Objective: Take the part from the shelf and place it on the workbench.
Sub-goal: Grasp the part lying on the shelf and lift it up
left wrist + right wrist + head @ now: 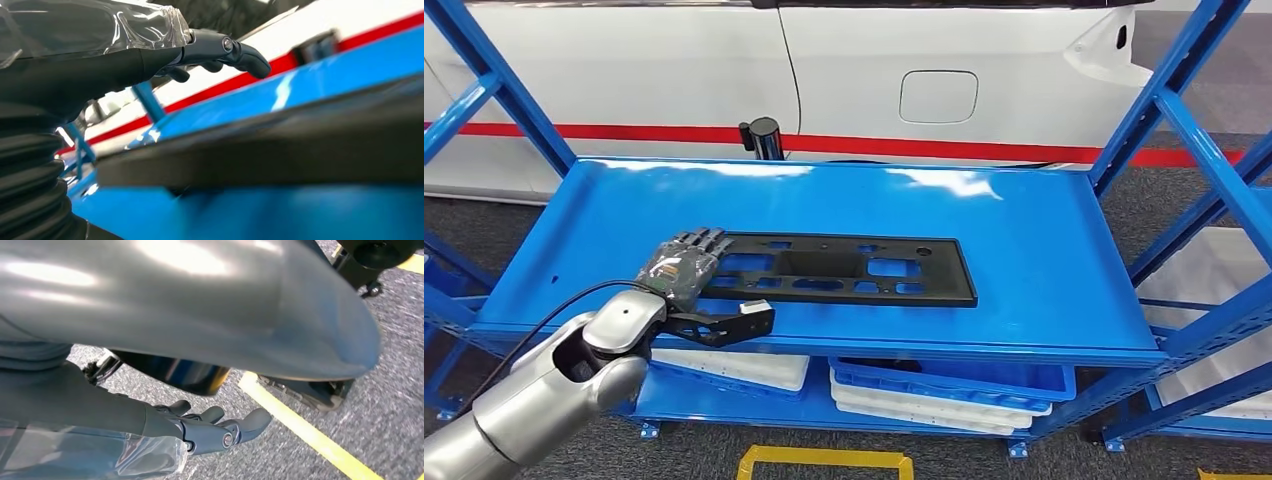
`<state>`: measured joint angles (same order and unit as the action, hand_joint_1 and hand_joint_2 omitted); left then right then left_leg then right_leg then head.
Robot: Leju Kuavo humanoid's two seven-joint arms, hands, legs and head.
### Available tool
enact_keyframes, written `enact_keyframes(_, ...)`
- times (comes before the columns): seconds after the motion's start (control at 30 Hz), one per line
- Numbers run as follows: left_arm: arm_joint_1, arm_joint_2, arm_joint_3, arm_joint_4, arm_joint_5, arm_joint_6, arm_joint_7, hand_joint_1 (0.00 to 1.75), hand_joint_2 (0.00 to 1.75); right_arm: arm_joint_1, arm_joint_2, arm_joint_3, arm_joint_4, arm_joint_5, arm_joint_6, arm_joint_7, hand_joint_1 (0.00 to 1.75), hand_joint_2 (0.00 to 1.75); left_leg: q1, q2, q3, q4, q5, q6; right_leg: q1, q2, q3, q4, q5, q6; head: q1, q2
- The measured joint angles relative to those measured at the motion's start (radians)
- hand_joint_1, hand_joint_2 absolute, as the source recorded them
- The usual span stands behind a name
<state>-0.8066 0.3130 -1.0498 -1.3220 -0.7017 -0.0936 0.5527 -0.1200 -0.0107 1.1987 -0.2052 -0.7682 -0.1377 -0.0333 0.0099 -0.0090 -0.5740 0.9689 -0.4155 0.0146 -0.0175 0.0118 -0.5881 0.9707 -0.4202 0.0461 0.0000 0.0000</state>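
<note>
left robot hand: fingers spread over the left end of the black perforated panel, no grip evident | right robot hand: hanging, loosely curled, holding nothing | panel: flat near shelf front edge | likely light, stiff, thin; take an end edge

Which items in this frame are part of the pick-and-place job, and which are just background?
Job items:
- black part, flat on the blue shelf
- left robot hand, over the part's near end
- right robot hand, hanging over the floor, holding nothing

Background:
- white car behind the shelf
- white and blue trays on the lower level
- yellow floor tape
</note>
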Motion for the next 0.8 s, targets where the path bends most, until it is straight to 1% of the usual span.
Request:
enact_keyframes(0.03, 0.001, 0.002, 0.003, 0.008, 0.002, 0.002, 0.001, 0.00, 1.75, 0.000, 0.000, 0.000, 0.000, 0.001, 0.000, 0.001, 0.00, 0.00, 0.000, 0.000, 0.000, -0.002, 0.003, 0.007, -0.002, 0.000, -0.001, 0.002, -0.002, 0.005, 0.000, 0.000)
enact_keyframes(0.07, 0.001, 0.004, 0.007, 0.015, 0.004, 0.003, 0.001, 0.00, 1.75, 0.000, 0.000, 0.000, 0.000, 0.002, 0.000, 0.001, 0.00, 0.00, 0.000, 0.000, 0.002, -0.004, 0.005, 0.015, -0.003, -0.001, -0.005, 0.015, -0.012, 0.009, 0.000, 0.000)
enact_keyframes(0.1, 0.000, 0.004, 0.010, 0.021, 0.005, 0.004, 0.001, 0.00, 1.75, 0.000, 0.000, 0.000, 0.000, 0.003, 0.000, 0.001, 0.00, 0.00, 0.000, 0.001, 0.003, -0.007, 0.008, 0.023, -0.004, -0.002, -0.020, 0.050, -0.034, 0.011, 0.001, 0.000)
enact_keyframes(0.13, 0.000, 0.005, 0.013, 0.028, 0.006, 0.006, 0.001, 0.00, 1.75, 0.000, 0.000, 0.001, 0.000, 0.003, 0.000, 0.001, 0.00, 0.00, -0.001, 0.002, 0.004, -0.008, 0.009, 0.029, -0.004, -0.003, -0.046, 0.107, -0.065, 0.011, 0.002, 0.000)
enact_keyframes(0.17, 0.000, 0.005, 0.014, 0.034, 0.009, 0.009, 0.001, 0.00, 1.75, 0.000, 0.000, 0.001, 0.000, 0.004, 0.000, 0.001, 0.00, 0.00, -0.003, 0.002, 0.004, -0.008, 0.008, 0.033, -0.003, -0.004, -0.079, 0.180, -0.099, 0.011, 0.002, 0.000)
enact_keyframes(0.2, 0.002, 0.005, 0.016, 0.041, 0.013, 0.014, 0.001, 0.00, 1.75, 0.000, 0.000, 0.001, 0.000, 0.004, 0.000, 0.001, 0.00, 0.00, -0.006, 0.003, 0.004, -0.008, 0.008, 0.036, -0.002, -0.004, -0.113, 0.251, -0.127, 0.011, 0.003, 0.000)
enact_keyframes(0.23, 0.004, 0.005, 0.017, 0.048, 0.017, 0.023, 0.000, 0.00, 1.75, 0.000, 0.000, 0.001, 0.000, 0.005, 0.000, 0.000, 0.00, 0.00, -0.010, 0.004, 0.004, -0.007, 0.008, 0.038, -0.001, -0.004, -0.135, 0.296, -0.138, 0.009, 0.003, 0.000)
enact_keyframes(0.27, 0.005, 0.006, 0.019, 0.056, 0.020, 0.037, -0.003, 0.00, 1.75, 0.001, 0.000, 0.001, 0.000, 0.006, 0.000, 0.000, 0.00, 0.00, -0.013, 0.003, 0.005, -0.007, 0.008, 0.038, 0.000, -0.004, -0.139, 0.303, -0.131, 0.006, 0.003, 0.000)
enact_keyframes(0.3, 0.006, 0.007, 0.022, 0.065, 0.021, 0.054, -0.009, 0.00, 1.75, 0.001, 0.000, 0.001, 0.000, 0.008, 0.000, 0.000, 0.00, 0.00, -0.016, 0.003, 0.006, -0.007, 0.008, 0.038, 0.002, -0.004, -0.121, 0.267, -0.105, 0.002, 0.003, 0.000)
enact_keyframes(0.33, 0.006, 0.008, 0.025, 0.074, 0.019, 0.076, -0.018, 0.00, 1.75, 0.000, -0.001, 0.001, 0.000, 0.011, 0.000, 0.000, 0.00, 0.00, -0.017, 0.003, 0.007, -0.007, 0.007, 0.038, 0.005, -0.004, -0.087, 0.199, -0.070, -0.004, 0.003, 0.000)
enact_keyframes(0.37, 0.007, 0.010, 0.029, 0.083, 0.015, 0.101, -0.029, 0.00, 1.75, 0.000, -0.001, 0.001, 0.000, 0.013, 0.000, 0.000, 0.00, 0.00, -0.019, 0.003, 0.008, -0.007, 0.007, 0.037, 0.008, -0.004, -0.049, 0.122, -0.042, -0.011, 0.003, 0.000)
enact_keyframes(0.4, 0.008, 0.013, 0.033, 0.091, 0.011, 0.124, -0.037, 0.00, 1.75, -0.001, -0.002, 0.001, 0.000, 0.015, 0.000, 0.000, 0.00, 0.00, -0.021, 0.003, 0.007, -0.006, 0.006, 0.036, 0.011, -0.005, -0.020, 0.060, -0.021, -0.016, 0.003, 0.000)
enact_keyframes(0.43, 0.008, 0.016, 0.039, 0.098, 0.006, 0.147, -0.045, 0.00, 1.75, -0.001, -0.003, 0.001, 0.000, 0.016, 0.000, 0.000, 0.00, 0.00, -0.022, 0.003, 0.005, -0.005, 0.005, 0.034, 0.014, -0.005, -0.002, 0.022, -0.012, -0.019, 0.003, 0.000)
enact_keyframes(0.47, 0.009, 0.019, 0.043, 0.105, 0.001, 0.166, -0.050, 0.00, 1.75, -0.001, -0.003, 0.001, 0.000, 0.017, 0.000, 0.000, 0.00, 0.00, -0.022, 0.003, 0.004, -0.005, 0.005, 0.031, 0.017, -0.006, 0.003, 0.009, -0.012, -0.021, 0.002, 0.000)
enact_keyframes(0.5, 0.010, 0.022, 0.046, 0.112, -0.002, 0.180, -0.054, 0.00, 1.75, 0.000, -0.003, 0.002, 0.000, 0.017, 0.000, 0.000, 0.00, 0.00, -0.023, 0.003, 0.003, -0.005, 0.006, 0.027, 0.018, -0.006, 0.002, 0.007, -0.009, -0.023, 0.002, 0.000)
enact_keyframes(0.53, 0.010, 0.024, 0.050, 0.118, -0.005, 0.191, -0.058, 0.00, 1.75, 0.001, -0.003, 0.002, 0.000, 0.017, 0.000, 0.000, 0.00, 0.00, -0.020, 0.003, 0.001, -0.005, 0.003, 0.022, 0.017, -0.007, 0.002, 0.005, -0.007, -0.027, 0.002, 0.000)
enact_keyframes(0.57, 0.010, 0.025, 0.053, 0.122, -0.006, 0.197, -0.060, 0.00, 1.75, 0.000, -0.004, 0.002, 0.000, 0.018, 0.000, 0.000, 0.00, 0.00, -0.019, 0.003, -0.004, 0.005, -0.005, 0.016, 0.015, -0.008, 0.002, 0.003, -0.005, -0.031, 0.002, 0.000)
enact_keyframes(0.6, 0.010, 0.027, 0.056, 0.126, -0.007, 0.200, -0.062, 0.00, 1.75, -0.001, -0.004, 0.002, 0.000, 0.019, 0.000, 0.000, 0.00, 0.00, -0.017, 0.003, -0.017, 0.033, -0.024, 0.010, 0.013, -0.008, 0.002, 0.000, -0.002, -0.035, 0.001, 0.000)
enact_keyframes(0.63, 0.010, 0.028, 0.059, 0.130, -0.008, 0.199, -0.062, 0.00, 1.75, -0.002, -0.003, 0.002, 0.000, 0.021, 0.000, 0.000, 0.00, 0.00, -0.014, 0.003, -0.040, 0.084, -0.052, 0.004, 0.011, -0.009, 0.002, -0.001, -0.001, -0.038, 0.001, 0.000)
enact_keyframes(0.7, 0.011, 0.029, 0.061, 0.138, -0.009, 0.196, -0.062, 0.00, 1.75, -0.003, -0.003, 0.002, 0.000, 0.022, 0.000, 0.001, 0.00, 0.00, -0.008, 0.003, -0.107, 0.231, -0.115, -0.006, 0.010, -0.008, 0.001, -0.001, 0.000, -0.040, -0.001, 0.000)
enact_keyframes(0.73, 0.012, 0.029, 0.061, 0.143, -0.009, 0.193, -0.062, 0.00, 1.75, -0.002, -0.003, 0.002, 0.000, 0.022, 0.000, 0.001, 0.00, 0.00, -0.005, 0.003, -0.134, 0.287, -0.132, -0.010, 0.010, -0.008, 0.001, -0.001, 0.000, -0.040, -0.001, 0.000)
enact_keyframes(0.77, 0.012, 0.029, 0.061, 0.147, -0.009, 0.191, -0.062, 0.00, 1.75, -0.001, -0.003, 0.002, 0.000, 0.022, 0.000, 0.002, 0.00, 0.00, -0.002, 0.003, -0.144, 0.307, -0.131, -0.013, 0.010, -0.008, 0.001, -0.001, 0.000, -0.040, -0.001, 0.000)
enact_keyframes(0.8, 0.012, 0.029, 0.061, 0.150, -0.010, 0.191, -0.062, 0.00, 1.75, -0.001, -0.003, 0.002, 0.000, 0.022, 0.000, 0.002, 0.00, 0.00, 0.001, 0.003, -0.130, 0.277, -0.109, -0.016, 0.009, -0.008, 0.002, -0.001, 0.000, -0.040, -0.002, 0.000)
